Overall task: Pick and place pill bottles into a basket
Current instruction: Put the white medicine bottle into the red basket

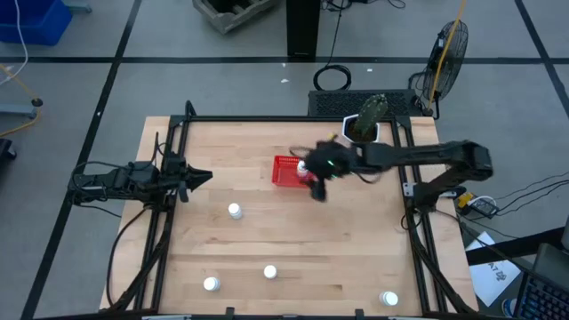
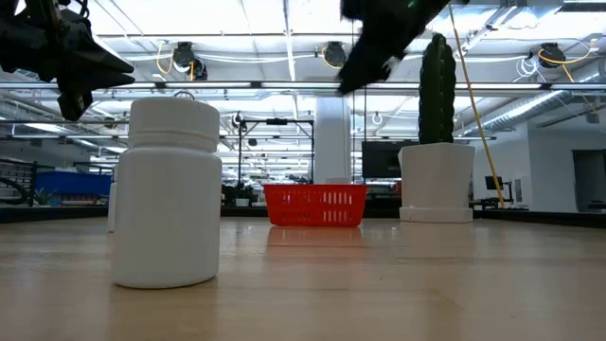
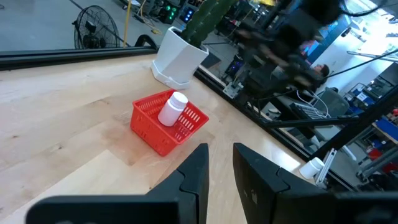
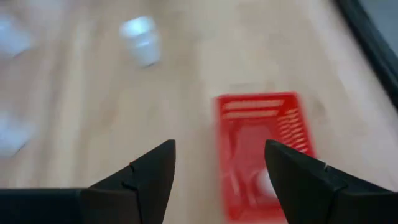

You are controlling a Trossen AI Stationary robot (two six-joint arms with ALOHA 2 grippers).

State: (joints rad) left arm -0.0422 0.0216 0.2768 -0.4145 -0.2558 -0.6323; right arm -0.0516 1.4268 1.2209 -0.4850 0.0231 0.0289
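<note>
Now right tool [image 4: 217, 171] open, empty, above basket [image 4: 261, 152] with bottle [image 3: 172, 109] inside.

Robotics lab: ceiling ducts [image 2: 530, 90], monitors [image 2: 383, 156].

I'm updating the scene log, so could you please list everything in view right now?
pill bottles: five, white; four standing on the table, one upright in the basket
basket: one, red; mid-table, towards the far side
planter with cactus: one, white pot, green cactus; far right of the table
table: one, light wood
fan: one, on the floor beyond the table's far right corner
left gripper: dark; waiting over the table's left side
right gripper: dark; fingers open and empty, above the basket's right end
</note>
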